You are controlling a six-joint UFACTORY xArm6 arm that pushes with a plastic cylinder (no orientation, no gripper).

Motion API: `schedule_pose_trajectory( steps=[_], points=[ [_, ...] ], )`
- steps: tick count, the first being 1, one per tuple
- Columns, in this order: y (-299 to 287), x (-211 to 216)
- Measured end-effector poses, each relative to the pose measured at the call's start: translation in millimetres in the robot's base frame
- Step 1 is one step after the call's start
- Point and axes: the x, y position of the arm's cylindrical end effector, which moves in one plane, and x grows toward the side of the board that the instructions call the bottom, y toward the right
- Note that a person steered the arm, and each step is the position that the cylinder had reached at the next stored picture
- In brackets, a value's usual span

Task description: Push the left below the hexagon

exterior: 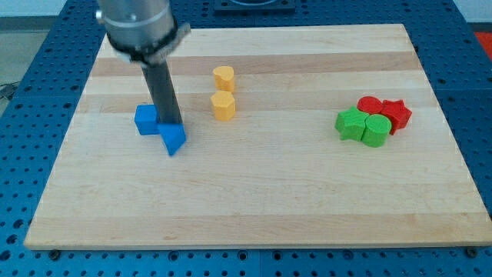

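Two blue blocks (147, 120) (174, 138) are sitting left of centre, my tip (171, 125) is resting between them with no fingers fitted, so I'm judging a slow rightward push under the yellow hexagon (223, 105) best.

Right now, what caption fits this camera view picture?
My tip sits between two blue blocks, left of the yellow hexagon.

My rod (164, 94) stands behind the blue triangle, so my tip (171, 125) is not clear to see where it meets the blocks. The rod covers the right part of the blue cube (145, 120) and the blue triangle (174, 139) covers the rod's lower end. The arm housing (142, 27) is cut by the view's top. The red cylinder (370, 105) is partly behind the green blocks (361, 127).
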Motion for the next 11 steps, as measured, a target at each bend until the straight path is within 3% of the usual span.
schedule_pose_trajectory(
  steps=[1,2,6,8,11],
  points=[
    [27.2,23.0],
    [27.7,11.0],
    [-45.6,-84.3],
    [-101.0,-43.2],
    [12.4,-16.9]
  ],
)
